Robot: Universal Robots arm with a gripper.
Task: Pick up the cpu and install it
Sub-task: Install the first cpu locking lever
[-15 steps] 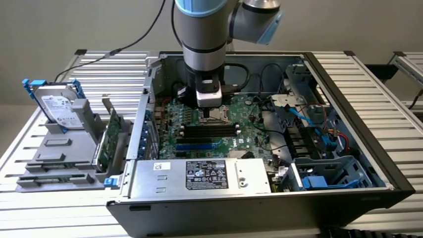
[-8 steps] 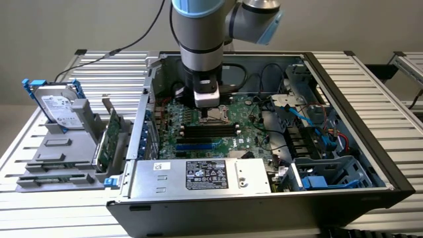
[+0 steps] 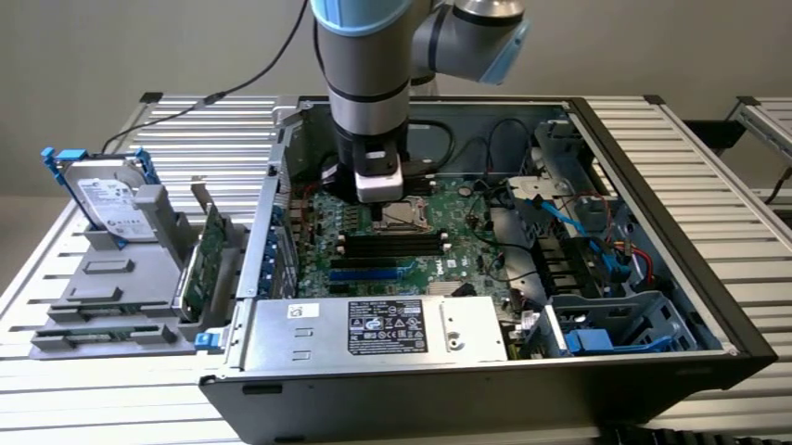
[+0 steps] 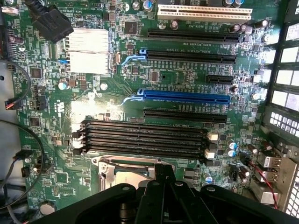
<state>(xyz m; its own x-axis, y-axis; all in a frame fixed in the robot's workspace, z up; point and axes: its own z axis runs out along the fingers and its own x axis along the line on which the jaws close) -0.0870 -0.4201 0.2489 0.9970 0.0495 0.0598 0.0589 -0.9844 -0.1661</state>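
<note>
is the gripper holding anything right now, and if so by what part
It is holding nothing. The gripper is shut just above the CPU socket, and no chip shows between its fingers.

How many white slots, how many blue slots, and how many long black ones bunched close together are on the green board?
White slot: 1
Blue slot: 1
Long black slots bunched together: 4
Total: 6
</note>
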